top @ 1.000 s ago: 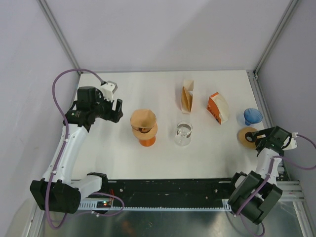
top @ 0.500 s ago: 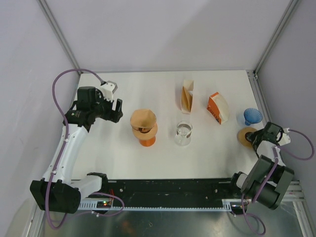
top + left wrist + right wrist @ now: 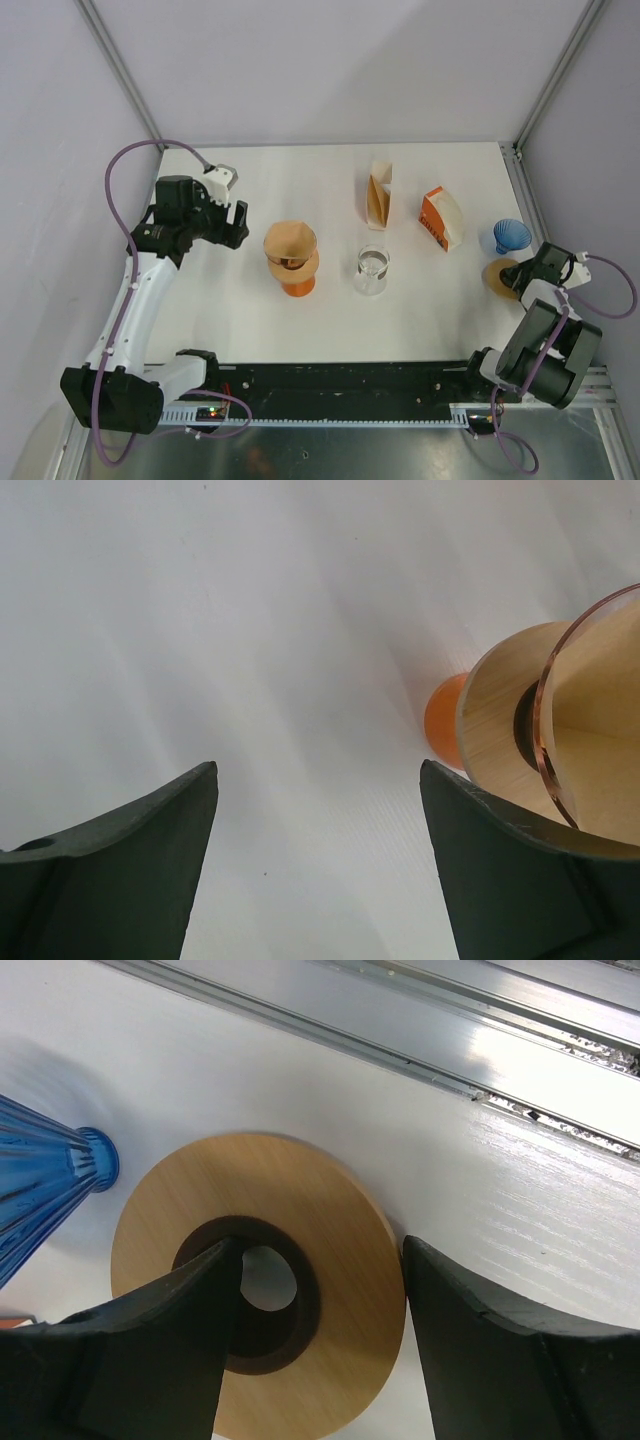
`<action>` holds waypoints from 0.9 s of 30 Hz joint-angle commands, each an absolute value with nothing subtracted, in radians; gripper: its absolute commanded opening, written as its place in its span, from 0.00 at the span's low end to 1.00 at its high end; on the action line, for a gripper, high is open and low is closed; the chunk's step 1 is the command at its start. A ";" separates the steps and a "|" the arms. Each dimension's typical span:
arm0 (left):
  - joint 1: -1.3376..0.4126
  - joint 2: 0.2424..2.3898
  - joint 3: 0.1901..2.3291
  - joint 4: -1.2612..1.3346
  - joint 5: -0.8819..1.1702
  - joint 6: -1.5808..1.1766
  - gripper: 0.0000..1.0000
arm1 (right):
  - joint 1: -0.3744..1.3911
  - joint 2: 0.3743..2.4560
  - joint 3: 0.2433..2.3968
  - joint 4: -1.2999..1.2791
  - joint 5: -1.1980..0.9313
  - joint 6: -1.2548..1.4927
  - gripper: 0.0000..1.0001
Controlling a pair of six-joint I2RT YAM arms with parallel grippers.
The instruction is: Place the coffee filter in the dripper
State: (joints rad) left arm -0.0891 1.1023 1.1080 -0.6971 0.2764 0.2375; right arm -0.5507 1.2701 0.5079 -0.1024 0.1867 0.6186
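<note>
Coffee filter [image 3: 290,238]: tan paper cone, seated in the mouth of the orange dripper [image 3: 295,278], left of middle on the white counter [image 3: 250,320].

Nearest row, right side. Right claw [image 3: 528,274] hangs over a flat wooden ring [image 3: 497,277] by the counter's right edge. Fingers spread apart, the ring's wooden band between them. In the wrist view the claw [image 3: 322,1250] straddles the ring [image 3: 300,1190]: one finger crosses the dark centre hole, the other sits just off the outer rim. Cannot tell if either finger touches the wood. Metal rail runs just past the ring on that side.

Just behind the ring: blue dripper [image 3: 512,235], fluted and standing upright, narrow end near the ring's rim [image 3: 40,1180].

Middle row. Clear glass [image 3: 371,270] upright, centre of counter. Dripper to its left, apart from it. In the left wrist view: orange base [image 3: 443,720], pale wooden collar [image 3: 495,735] above it, then a clear pinkish rim with the tan filter [image 3: 600,710] inside.

Left claw [image 3: 238,222] sits just left of the dripper, not touching. Fingers wide apart and empty, bare counter between them [image 3: 318,770].

Farther back. Orange-and-white box [image 3: 440,218], right of centre. Farthest: an upright stand [image 3: 379,195] holding tan papers, behind the glass.
</note>
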 commanded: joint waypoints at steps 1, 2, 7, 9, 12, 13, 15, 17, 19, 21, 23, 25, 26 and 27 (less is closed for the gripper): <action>-0.083 1.092 1.116 -0.673 0.297 0.255 0.86 | -0.575 1.284 0.522 -0.122 0.167 0.606 0.70; -0.083 1.090 1.117 -0.672 0.294 0.254 0.86 | -0.581 1.276 0.523 -0.124 0.145 0.602 0.71; -0.082 1.072 1.111 -0.672 0.283 0.257 0.87 | -0.615 1.185 0.523 -0.135 0.093 0.589 0.80; -0.082 1.067 1.110 -0.673 0.276 0.262 0.87 | -0.635 1.165 0.523 -0.123 0.063 0.593 0.83; -0.083 1.073 1.116 -0.672 0.254 0.266 0.87 | -0.660 1.180 0.527 -0.098 0.020 0.603 0.85; -0.083 1.078 1.120 -0.672 0.243 0.268 0.87 | -0.663 1.189 0.532 -0.096 0.017 0.599 0.85; -0.082 1.088 1.127 -0.672 0.228 0.272 0.87 | -0.660 1.214 0.546 -0.100 0.017 0.586 0.85; -0.082 1.098 1.131 -0.671 0.229 0.277 0.87 | -0.652 1.237 0.559 -0.109 0.027 0.567 0.86; -0.081 1.107 1.133 -0.671 0.242 0.281 0.87 | -0.645 1.256 0.569 -0.120 0.034 0.550 0.85; -0.081 1.113 1.133 -0.668 0.251 0.285 0.87 | -0.641 1.273 0.575 -0.130 0.044 0.540 0.85; -0.082 1.118 1.135 -0.666 0.246 0.287 0.87 | -0.634 1.285 0.576 -0.136 0.050 0.532 0.84; -0.081 1.121 1.142 -0.660 0.238 0.289 0.87 | -0.622 1.300 0.580 -0.135 0.057 0.523 0.83; -0.081 1.124 1.145 -0.658 0.237 0.290 0.87 | -0.616 1.313 0.585 -0.136 0.060 0.521 0.83; -0.081 1.129 1.148 -0.657 0.238 0.292 0.87 | -0.613 1.324 0.588 -0.137 0.065 0.520 0.83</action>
State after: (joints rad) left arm -0.0883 1.1244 1.1084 -0.6964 0.2459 0.2638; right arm -0.6296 1.2884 0.5468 -0.1310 0.0399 0.5484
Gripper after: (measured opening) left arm 0.867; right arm 0.836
